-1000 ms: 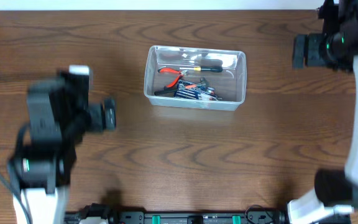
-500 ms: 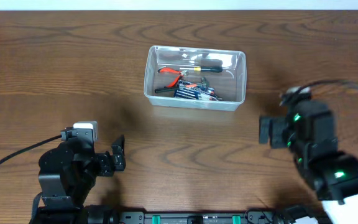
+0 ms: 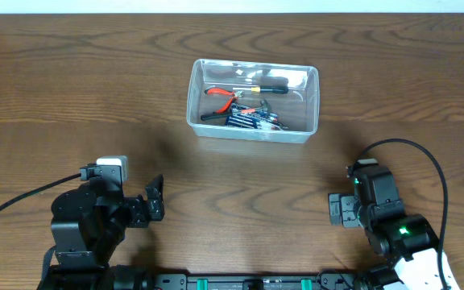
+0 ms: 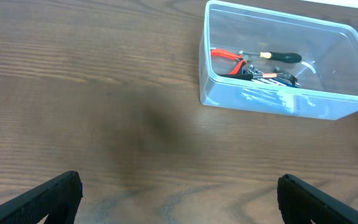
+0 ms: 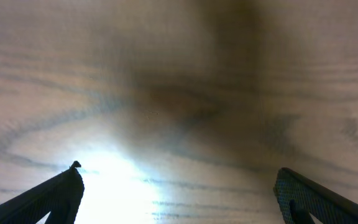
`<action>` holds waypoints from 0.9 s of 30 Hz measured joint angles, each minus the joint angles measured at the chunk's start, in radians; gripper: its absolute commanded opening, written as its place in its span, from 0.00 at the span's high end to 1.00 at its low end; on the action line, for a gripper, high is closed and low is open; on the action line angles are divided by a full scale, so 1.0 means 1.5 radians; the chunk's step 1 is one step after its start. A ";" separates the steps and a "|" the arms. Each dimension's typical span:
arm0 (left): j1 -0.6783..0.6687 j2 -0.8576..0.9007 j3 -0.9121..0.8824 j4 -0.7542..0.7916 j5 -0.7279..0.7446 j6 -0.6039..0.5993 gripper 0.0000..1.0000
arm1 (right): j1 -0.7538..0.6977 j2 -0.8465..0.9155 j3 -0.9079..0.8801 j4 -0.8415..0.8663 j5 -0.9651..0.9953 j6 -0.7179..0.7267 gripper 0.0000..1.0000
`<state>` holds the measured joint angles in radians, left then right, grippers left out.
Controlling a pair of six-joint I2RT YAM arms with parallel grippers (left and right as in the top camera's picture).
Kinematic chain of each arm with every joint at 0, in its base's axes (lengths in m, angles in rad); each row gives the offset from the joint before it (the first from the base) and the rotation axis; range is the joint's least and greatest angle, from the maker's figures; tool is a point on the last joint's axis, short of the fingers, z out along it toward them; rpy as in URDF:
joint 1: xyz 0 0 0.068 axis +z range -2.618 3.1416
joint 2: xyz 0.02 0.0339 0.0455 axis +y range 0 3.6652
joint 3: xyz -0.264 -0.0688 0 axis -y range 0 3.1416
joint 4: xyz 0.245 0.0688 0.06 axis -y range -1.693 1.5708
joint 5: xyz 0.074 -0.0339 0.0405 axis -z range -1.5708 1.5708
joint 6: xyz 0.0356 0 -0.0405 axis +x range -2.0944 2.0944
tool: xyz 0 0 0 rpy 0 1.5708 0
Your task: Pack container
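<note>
Packing looks finished: clear rectangular plastic container (image 3: 252, 131) at the brown wooden table's (image 3: 79, 72) far middle holds red-handled pliers (image 3: 220, 93) and black-handled screwdriver (image 3: 269, 89), while left gripper (image 3: 155, 198) and right gripper (image 3: 337, 209) hover empty, fingers wide apart, well away.

Pliers (image 3: 222, 94) and screwdriver (image 3: 269, 89) inside container (image 3: 313, 103)

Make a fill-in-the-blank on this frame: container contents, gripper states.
1. The pliers have ___ handles.
2. The screwdriver lies ___ the container.
3. The left gripper and the right gripper both stand ___, holding nothing.
4. In the left wrist view, the container sits in the upper ___ of the picture.
Missing words: red; inside; open; right.
</note>
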<state>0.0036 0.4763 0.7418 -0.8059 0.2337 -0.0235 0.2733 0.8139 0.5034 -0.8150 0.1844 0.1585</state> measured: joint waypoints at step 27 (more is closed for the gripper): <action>0.000 0.000 0.000 0.000 0.000 -0.002 0.02 | -0.032 -0.416 -0.129 0.315 0.022 -0.004 0.01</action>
<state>0.0036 0.4763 0.7418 -0.8059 0.2333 -0.0261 0.2253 0.1905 0.3092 -0.3420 0.2176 0.1520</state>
